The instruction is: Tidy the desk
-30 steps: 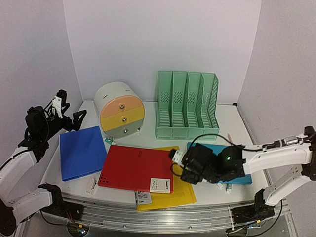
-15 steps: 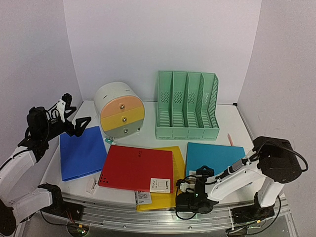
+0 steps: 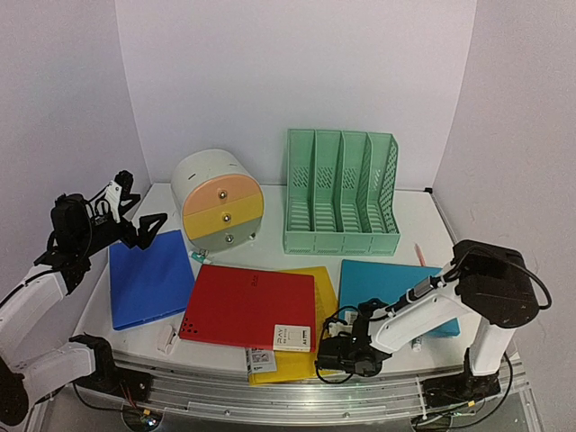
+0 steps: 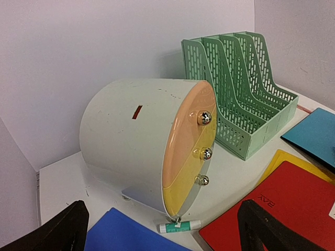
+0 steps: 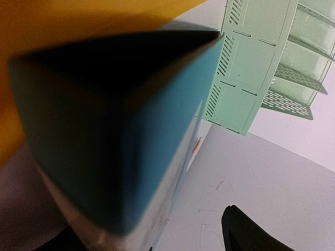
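The desk (image 3: 414,216) is a white tabletop with a silver rail along its front. On it lie a blue folder (image 3: 148,279), a red folder (image 3: 247,306), a yellow folder (image 3: 326,286) and a teal folder (image 3: 396,279). My left gripper (image 3: 135,220) is open and empty, held above the far left of the desk, facing the round drawer unit (image 4: 152,141). My right gripper (image 3: 346,349) is low at the front, at the teal folder's near left corner. In the right wrist view the teal folder (image 5: 131,120) fills the space beside my open gripper (image 5: 152,230); one finger (image 5: 246,232) stands apart from it.
A green file rack (image 3: 340,193) stands at the back centre, with the round drawer unit (image 3: 216,207) to its left. A glue stick (image 4: 180,226) lies under the unit's front. A white label is on the red folder. A small box (image 3: 261,360) and a white item (image 3: 166,337) lie near the rail. A red pen (image 3: 419,254) lies by the teal folder.
My right arm has dropped from above the teal folder to the desk's front, then shifted slightly left toward the folder's corner. My left gripper has moved a little right.
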Motion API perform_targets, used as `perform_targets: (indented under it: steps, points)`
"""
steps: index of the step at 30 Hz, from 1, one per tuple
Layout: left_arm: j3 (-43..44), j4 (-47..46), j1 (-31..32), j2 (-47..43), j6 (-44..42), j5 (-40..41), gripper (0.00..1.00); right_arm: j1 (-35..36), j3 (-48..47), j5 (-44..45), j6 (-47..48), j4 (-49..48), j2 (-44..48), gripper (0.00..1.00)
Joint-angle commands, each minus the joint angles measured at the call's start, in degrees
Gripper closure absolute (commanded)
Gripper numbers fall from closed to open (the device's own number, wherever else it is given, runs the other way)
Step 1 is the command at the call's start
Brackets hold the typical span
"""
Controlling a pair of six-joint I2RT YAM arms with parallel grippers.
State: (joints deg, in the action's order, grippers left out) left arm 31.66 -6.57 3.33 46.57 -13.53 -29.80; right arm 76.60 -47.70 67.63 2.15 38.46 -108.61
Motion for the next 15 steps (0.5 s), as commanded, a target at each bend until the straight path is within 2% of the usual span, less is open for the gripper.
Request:
perform_targets:
  steps: [1,5,15]
  points:
    - [0.25,-2.01,-0.05,-0.97,-0.66,0.35,0.00,-1.86,-3.45,-4.61,1.45,-5.16,-1.59,0.31]
    - [0.40,-1.42,-0.02,-1.77,-0.88,0.18,0.00,-2.02,-4.92,-4.97,0.56,-5.72,-2.11,0.48]
    - [1.00,-1.04,0.00,-2.80,-1.43,-1.54,0.00,-2.06,-6.95,-0.46,-0.22,-1.95,2.85,0.71]
